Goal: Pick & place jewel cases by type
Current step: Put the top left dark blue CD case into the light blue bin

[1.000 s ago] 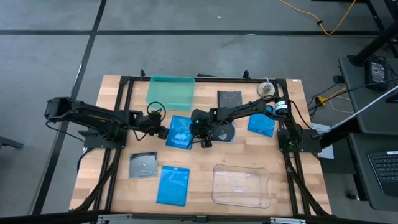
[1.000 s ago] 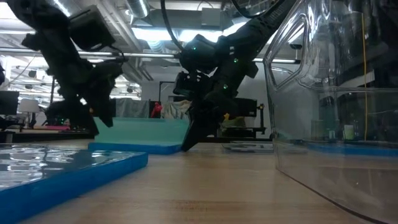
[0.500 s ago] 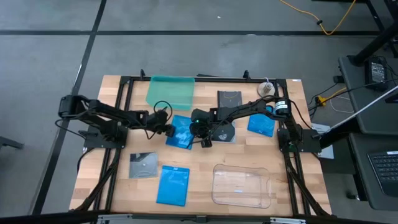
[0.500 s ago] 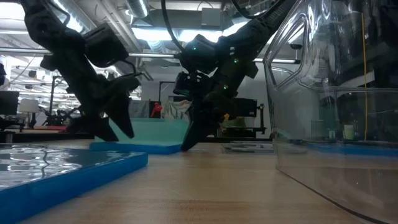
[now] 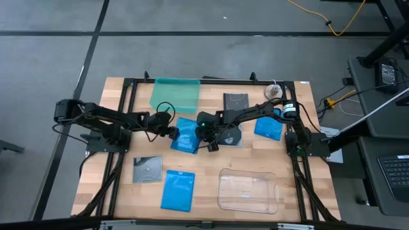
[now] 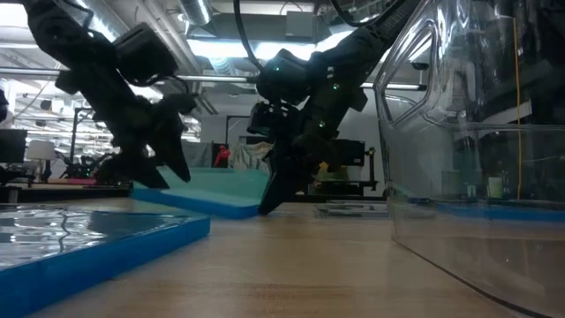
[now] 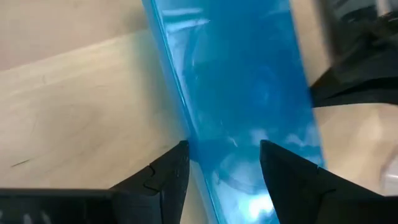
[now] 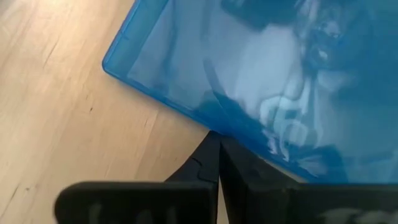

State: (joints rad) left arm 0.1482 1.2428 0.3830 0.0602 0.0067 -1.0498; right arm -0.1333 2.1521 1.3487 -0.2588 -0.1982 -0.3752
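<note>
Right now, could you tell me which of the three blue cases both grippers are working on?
The middle blue case, between the left gripper and right gripper; the other two lie untouched.

Tilted jewel case (image 5: pixel 186 135) mid-table between both arms, tray (image 5: pixel 174 94) behind it, larger tray (image 5: pixel 248 190) front right

Light: even overhead, soft shadows | low view: backlit, arms silhouetted | wrist views: close, blurred
</note>
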